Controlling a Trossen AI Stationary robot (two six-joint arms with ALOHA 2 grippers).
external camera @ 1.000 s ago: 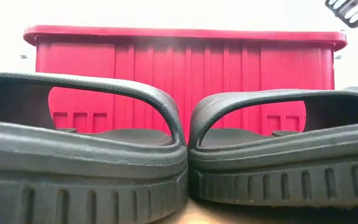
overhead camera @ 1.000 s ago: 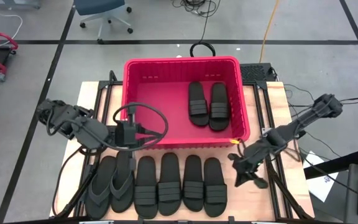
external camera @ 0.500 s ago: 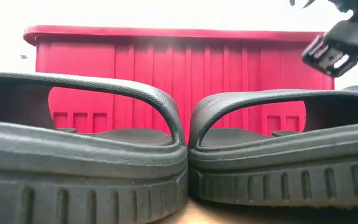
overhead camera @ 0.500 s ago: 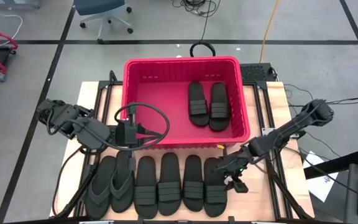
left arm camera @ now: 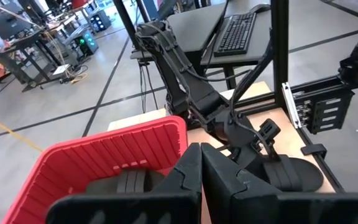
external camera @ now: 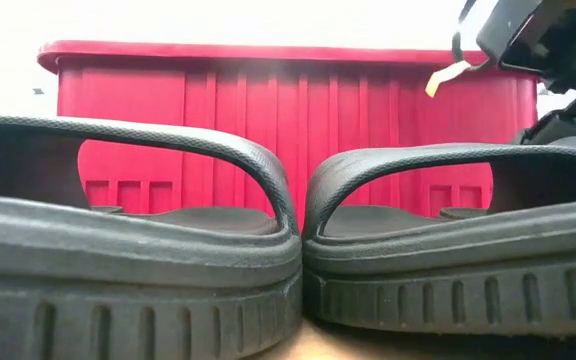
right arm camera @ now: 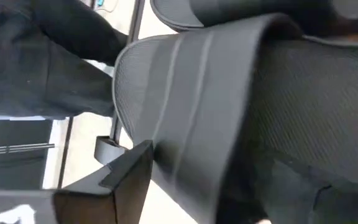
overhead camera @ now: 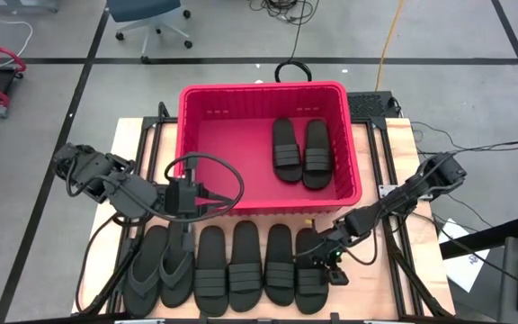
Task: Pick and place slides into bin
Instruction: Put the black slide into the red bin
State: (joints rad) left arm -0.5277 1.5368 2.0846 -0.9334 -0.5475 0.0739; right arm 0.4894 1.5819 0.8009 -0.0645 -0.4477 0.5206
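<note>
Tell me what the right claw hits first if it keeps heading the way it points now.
Most likely the rightmost slide in the front row: the open right claw sits over its band strap, which fills the right wrist view. Exact height above it is unclear.

The pale wooden surface (overhead camera: 106,243) carries the red bin (overhead camera: 192,112) at its far middle and, along the near edge, a row of six black slides (overhead camera: 225,267) side by side, the two leftmost being thong-strapped flip-flops (overhead camera: 158,266).
</note>
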